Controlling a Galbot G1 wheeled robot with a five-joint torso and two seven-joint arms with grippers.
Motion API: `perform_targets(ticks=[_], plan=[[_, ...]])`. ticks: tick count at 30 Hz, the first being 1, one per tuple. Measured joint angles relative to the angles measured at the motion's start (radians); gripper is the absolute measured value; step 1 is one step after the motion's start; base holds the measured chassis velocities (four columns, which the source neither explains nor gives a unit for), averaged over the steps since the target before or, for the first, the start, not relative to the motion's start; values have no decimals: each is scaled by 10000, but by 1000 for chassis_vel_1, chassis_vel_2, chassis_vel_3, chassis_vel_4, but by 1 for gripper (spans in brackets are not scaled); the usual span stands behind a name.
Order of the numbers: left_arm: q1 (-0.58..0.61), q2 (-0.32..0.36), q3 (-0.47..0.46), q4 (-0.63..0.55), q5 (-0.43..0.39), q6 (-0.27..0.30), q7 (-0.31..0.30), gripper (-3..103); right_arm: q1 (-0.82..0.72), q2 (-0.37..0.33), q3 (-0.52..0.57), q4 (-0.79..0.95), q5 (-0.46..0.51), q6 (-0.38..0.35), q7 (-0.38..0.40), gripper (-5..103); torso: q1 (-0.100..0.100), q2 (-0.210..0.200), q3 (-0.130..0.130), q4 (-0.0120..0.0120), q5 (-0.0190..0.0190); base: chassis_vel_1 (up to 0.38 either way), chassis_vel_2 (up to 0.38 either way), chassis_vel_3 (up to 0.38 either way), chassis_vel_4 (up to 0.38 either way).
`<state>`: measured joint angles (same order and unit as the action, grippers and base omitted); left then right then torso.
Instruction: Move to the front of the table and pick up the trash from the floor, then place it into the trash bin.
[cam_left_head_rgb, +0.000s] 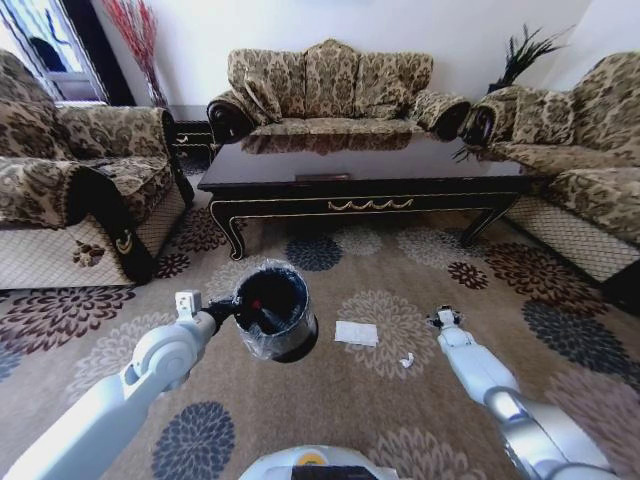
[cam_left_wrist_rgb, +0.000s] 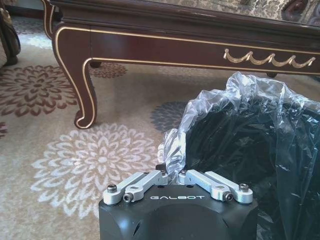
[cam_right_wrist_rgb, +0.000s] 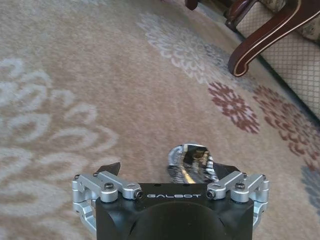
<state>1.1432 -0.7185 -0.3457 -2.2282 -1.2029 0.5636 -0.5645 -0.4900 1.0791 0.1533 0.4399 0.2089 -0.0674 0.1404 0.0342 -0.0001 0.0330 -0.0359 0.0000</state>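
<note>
Two arms reach into the lower half of the head view. The left gripper (cam_left_head_rgb: 232, 311), at centre-left, is clamped on the rim of the trash bin (cam_left_head_rgb: 285, 335), a small black cylinder with a clear liner (cam_left_head_rgb: 250, 345) folded over its lip; the bin hangs tilted at the arm's end, its mouth turned up toward the camera, with something small and red inside. In the left wrist view the left gripper's linkages (cam_left_wrist_rgb: 178, 185) are drawn close together where the crinkled liner (cam_left_wrist_rgb: 250, 107) meets them, and the black bin wall (cam_left_wrist_rgb: 235, 145) sits at centre-right of the frame.

The right gripper (cam_left_head_rgb: 441, 321) sits at lower right of the head view, low over the floor (cam_left_head_rgb: 350, 400), a tan carpet with round flower medallions. In the right wrist view its jaws stand wide apart, dark fingertips (cam_right_wrist_rgb: 109, 167) spread to either side, and a shiny crumpled wrapper (cam_right_wrist_rgb: 192, 161) lies on the carpet (cam_right_wrist_rgb: 100, 90) between them, nearer the fingertip on the frame's right; I cannot tell whether that one touches it.

A flat white paper square (cam_left_head_rgb: 356, 333) lies on the carpet near the middle of the head view, just right of the bin. A small white scrap (cam_left_head_rgb: 406, 361) lies lower and further right, between the paper and the right arm.

The table (cam_left_head_rgb: 360, 185), long, dark and glossy with a gold scroll on its front rail, spans the upper middle of the head view, well apart from both grippers. Its curved leg (cam_left_wrist_rgb: 82, 80) and gold ornament (cam_left_wrist_rgb: 270, 59) cross the top of the left wrist view. Patterned sofas (cam_left_head_rgb: 330, 85) surround it on three sides.
</note>
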Motion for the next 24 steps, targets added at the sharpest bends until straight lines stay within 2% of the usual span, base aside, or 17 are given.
perform_targets(ticks=[9,17,24], plan=[[153,56,-287,-68,-1,-102,10,3,328,335,114,-514,-140,-118,-12,100,0,0,0,-3,-2,0,0,0,0],[-76,-108,-132,77,55,-146,32,3,250,-19,215,-457,-112,-143,34,100,0,0,0,-6,0,0,0,0,0],[-226,-279,100,190,227,-197,65,3,273,-54,291,-472,-74,-156,37,100,0,1,-1,-2,-1,0,0,0,0]])
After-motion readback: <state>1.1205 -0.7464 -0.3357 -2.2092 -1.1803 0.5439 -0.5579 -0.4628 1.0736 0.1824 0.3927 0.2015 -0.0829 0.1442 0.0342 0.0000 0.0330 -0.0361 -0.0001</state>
